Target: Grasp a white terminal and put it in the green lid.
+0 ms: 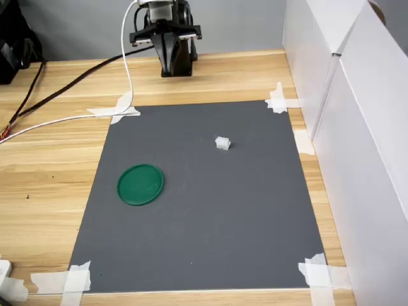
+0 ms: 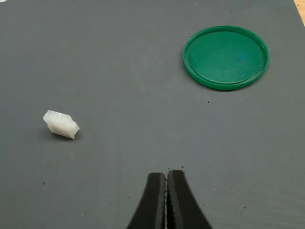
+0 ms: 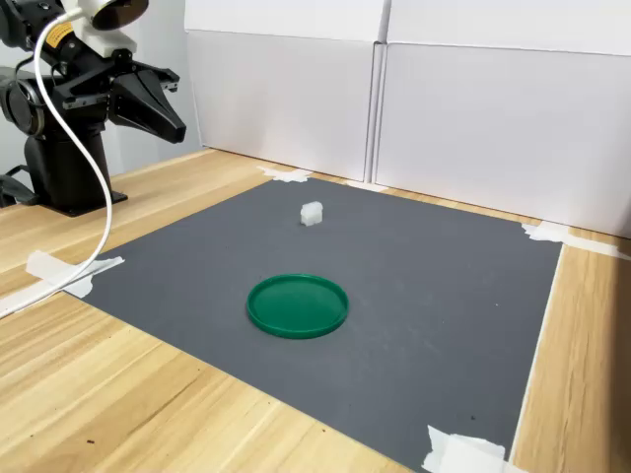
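Closed tool [image 2: 166, 191], white terminal [image 2: 61, 124] well apart

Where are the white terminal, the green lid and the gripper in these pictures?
white terminal [image 2: 61, 124]: wrist view, middle of the block's visible side.
green lid [image 1: 140, 184]: first exterior view, centre of its flat face.
gripper [image 2: 166, 191]: wrist view, on the seam between its two closed black fingertips.
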Robot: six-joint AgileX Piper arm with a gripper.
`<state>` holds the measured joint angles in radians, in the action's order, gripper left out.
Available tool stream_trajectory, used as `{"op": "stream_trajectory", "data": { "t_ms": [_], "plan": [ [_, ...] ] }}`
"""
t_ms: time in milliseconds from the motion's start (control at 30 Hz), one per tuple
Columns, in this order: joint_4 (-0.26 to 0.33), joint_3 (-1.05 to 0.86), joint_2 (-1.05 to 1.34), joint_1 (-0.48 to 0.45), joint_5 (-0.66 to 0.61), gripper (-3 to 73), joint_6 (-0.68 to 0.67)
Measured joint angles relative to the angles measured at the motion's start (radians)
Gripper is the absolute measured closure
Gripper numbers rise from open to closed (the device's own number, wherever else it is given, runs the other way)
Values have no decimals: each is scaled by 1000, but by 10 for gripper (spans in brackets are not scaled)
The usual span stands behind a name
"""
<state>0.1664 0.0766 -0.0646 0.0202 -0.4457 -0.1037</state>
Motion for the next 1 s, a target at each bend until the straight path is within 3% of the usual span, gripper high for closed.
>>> {"op": "stream_trajectory", "data": {
  "t_ms": [733,1000],
  "plan": [
    [0,3,0,0,-2,710,0],
    [12,104,-29,0,-68,710,0]
  ]
}}
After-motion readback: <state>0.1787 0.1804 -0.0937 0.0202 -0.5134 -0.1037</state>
